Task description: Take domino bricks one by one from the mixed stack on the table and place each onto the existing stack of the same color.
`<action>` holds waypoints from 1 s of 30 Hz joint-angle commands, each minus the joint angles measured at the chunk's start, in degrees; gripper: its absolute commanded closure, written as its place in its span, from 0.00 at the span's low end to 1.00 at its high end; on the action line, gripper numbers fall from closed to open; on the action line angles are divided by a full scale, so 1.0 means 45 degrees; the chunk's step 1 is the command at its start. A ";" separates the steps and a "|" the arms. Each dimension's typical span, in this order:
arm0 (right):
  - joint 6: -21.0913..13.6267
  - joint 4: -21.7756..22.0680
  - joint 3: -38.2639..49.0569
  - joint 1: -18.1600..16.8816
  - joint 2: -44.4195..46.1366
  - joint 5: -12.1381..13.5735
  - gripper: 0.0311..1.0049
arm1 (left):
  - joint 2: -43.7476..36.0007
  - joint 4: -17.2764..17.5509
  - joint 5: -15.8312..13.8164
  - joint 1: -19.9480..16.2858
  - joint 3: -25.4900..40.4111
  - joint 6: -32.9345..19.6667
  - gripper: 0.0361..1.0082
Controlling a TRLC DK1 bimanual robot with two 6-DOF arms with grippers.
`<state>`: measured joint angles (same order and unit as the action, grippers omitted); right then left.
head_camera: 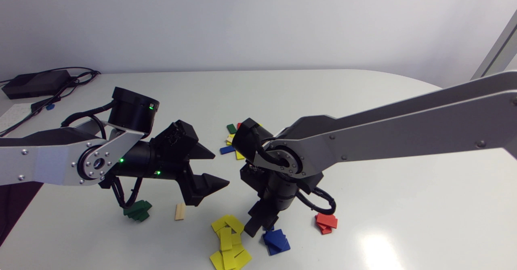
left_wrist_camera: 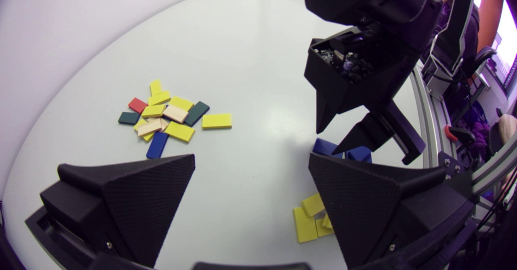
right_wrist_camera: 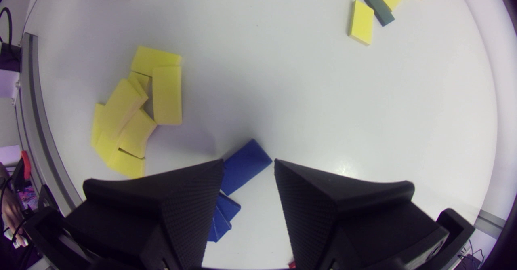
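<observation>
We are holding our right gripper (right_wrist_camera: 248, 165) low over the blue stack (head_camera: 276, 241), its fingers spread and gripping nothing. A blue brick (right_wrist_camera: 247, 155) is lying askew on that stack, just under and between the fingertips; whether one finger is touching it we cannot tell, but we are judging this drop as good as done. Our left gripper (head_camera: 221, 169) is hanging above the table (head_camera: 404, 205) between the mixed pile (left_wrist_camera: 169, 116) and the sorted stacks, wide open and empty. Near the front edge the green stack (head_camera: 137, 210), a single wood brick (head_camera: 180, 211), the sprawling yellow stack (head_camera: 228, 241) and the red stack (head_camera: 326, 222) are sitting well apart from the pile. By our reckoning we are only partway through: the pile is holding a good many bricks, mostly yellow, with some wood and green, a red and a blue, all waiting to be sorted.
</observation>
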<state>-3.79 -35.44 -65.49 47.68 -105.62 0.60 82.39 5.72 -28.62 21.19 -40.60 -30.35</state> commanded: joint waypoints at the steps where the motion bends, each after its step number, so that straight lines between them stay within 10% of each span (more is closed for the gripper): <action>1: 0.0315 -0.0171 -0.0153 0.0127 -0.0415 -0.0075 0.56 | -0.0262 0.0038 -0.0007 -0.0100 0.0311 0.0143 0.00; 30: 0.0218 -0.0191 0.0199 0.0420 -0.0591 -0.0095 0.53 | -0.0164 -0.0059 -0.0046 -0.0080 0.0213 0.0182 0.00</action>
<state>-3.81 -35.44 -65.78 50.19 -107.42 0.84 82.39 5.69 -28.64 21.10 -40.58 -30.35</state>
